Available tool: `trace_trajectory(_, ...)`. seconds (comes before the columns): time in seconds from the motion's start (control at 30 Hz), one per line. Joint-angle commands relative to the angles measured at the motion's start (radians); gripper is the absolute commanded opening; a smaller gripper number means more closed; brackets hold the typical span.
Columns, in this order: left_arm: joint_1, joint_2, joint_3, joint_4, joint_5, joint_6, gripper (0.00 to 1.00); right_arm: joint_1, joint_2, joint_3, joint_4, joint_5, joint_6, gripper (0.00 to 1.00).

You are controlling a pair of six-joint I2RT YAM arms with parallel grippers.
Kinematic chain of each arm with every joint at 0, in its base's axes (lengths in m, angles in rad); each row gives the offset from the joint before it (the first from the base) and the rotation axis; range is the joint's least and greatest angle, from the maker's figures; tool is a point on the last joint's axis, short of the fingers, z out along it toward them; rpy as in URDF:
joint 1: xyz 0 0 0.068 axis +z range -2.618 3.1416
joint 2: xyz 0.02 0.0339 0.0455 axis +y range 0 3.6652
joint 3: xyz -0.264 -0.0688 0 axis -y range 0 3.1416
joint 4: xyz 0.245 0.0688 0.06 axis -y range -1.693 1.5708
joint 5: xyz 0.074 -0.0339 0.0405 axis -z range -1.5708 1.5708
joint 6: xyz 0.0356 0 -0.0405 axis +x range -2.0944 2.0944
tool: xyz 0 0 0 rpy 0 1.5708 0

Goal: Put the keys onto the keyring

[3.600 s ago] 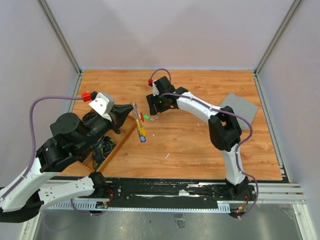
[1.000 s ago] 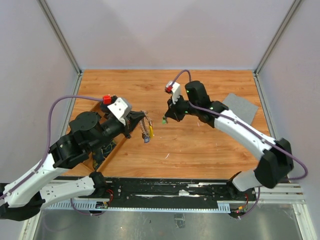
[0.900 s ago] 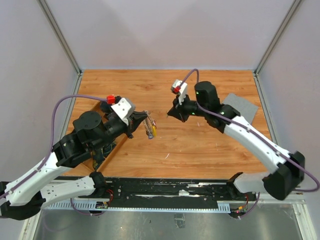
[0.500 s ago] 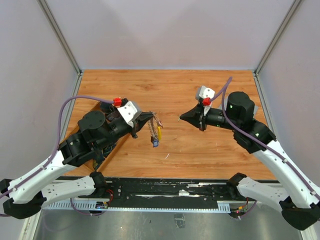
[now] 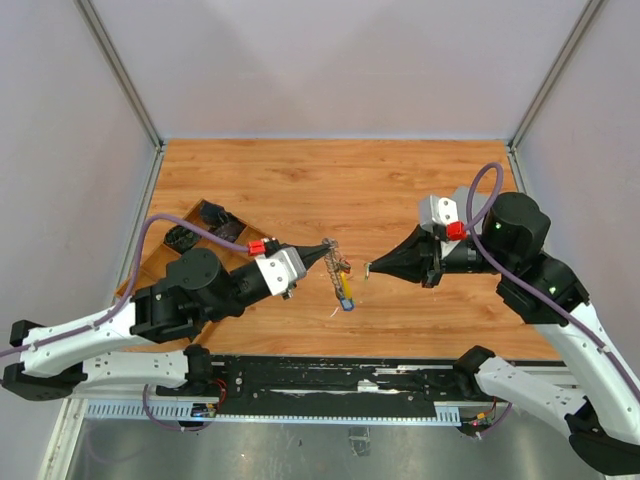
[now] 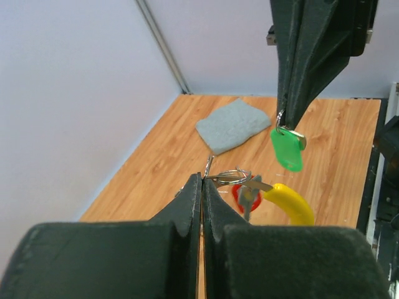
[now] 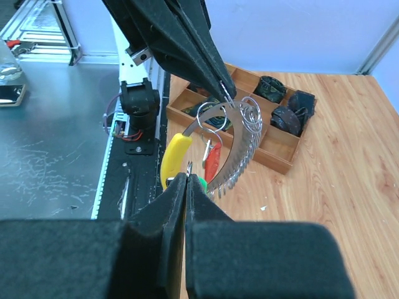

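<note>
Keyring (image 5: 337,264) is held off the tabletop (image 5: 400,180) by the left pincer (image 5: 325,247), jaws fully closed on the ring. Yellow key (image 6: 288,203), red key (image 6: 239,195) and a metal coil (image 7: 240,156) are hung from it. Right pincer (image 5: 370,268) is clamped tight on a green key (image 6: 287,149), held just right of the keyring, near but apart from it. Grey cloth (image 6: 234,124) is laid flat well to the right of the keyring. Wooden compartment tray (image 7: 269,157) is seen well left of the keyring.
</note>
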Motion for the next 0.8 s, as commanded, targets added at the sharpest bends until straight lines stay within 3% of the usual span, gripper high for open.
trace_trajectory(0.0,-0.091,0.008,-0.018,0.159,-0.175,0.155,0.00,-0.011,-0.015,0.021,-0.005,-0.069,-0.001,0.01)
trace_trajectory(0.37,-0.158,0.053,-0.041,0.265,-0.289,0.248,0.01,-0.010,-0.036,-0.039,0.238,-0.037,0.096,0.01)
trace_trajectory(0.77,-0.161,0.076,-0.033,0.290,-0.304,0.214,0.00,0.005,0.034,-0.034,0.285,0.037,0.118,0.01)
